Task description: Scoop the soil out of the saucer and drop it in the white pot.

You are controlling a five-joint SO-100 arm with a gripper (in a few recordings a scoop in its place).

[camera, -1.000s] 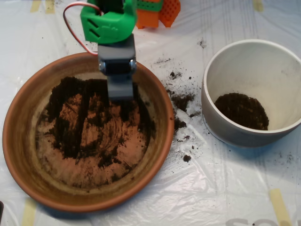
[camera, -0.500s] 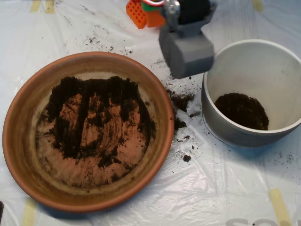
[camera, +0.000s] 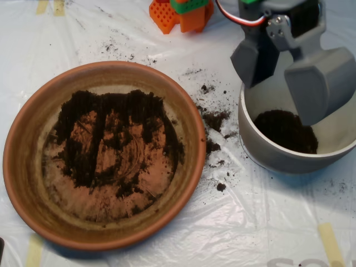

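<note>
Soil (camera: 108,139) left in the saucer (camera: 25,167) is a thin, loose, crumbly smear, thickest toward 12 o'clock, so dig there; gripper (camera: 286,75) hangs halves apart over the white pot (camera: 267,153) at 2 o'clock.

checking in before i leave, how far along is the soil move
Partly done: a small mound of soil sits in the white pot. In hand: the scoop hangs over the pot, jaws spread. Left: a thin layer of soil still covers much of the saucer, plus spilled crumbs between them.
</note>
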